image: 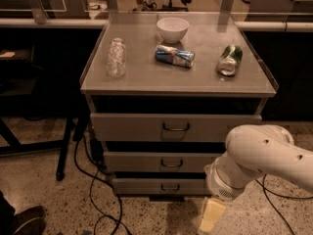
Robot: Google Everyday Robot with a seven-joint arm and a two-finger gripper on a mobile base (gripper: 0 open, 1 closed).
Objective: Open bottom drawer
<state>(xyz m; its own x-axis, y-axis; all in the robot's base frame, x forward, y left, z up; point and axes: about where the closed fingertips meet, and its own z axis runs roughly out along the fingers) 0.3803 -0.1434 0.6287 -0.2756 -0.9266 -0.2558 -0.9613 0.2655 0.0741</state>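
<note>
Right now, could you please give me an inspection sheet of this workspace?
Surface: grey cabinet top, holding four things.
Job's things: bottom drawer, no tray showing; its handle untouched.
Clutter: clear bottle upright; white bowl; blue can and green can lying down.
Grippers: gripper low, right of the handle, apart from it.
Cables: black cables on speckled floor, left of the cabinet.
Surroundings: shoe at bottom left.

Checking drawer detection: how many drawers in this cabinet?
3, stacked: top drawer, middle drawer, bottom drawer nearest the floor. The gripper hangs low, right of the bottom drawer; the arm hides the lower fronts' right ends.
</note>
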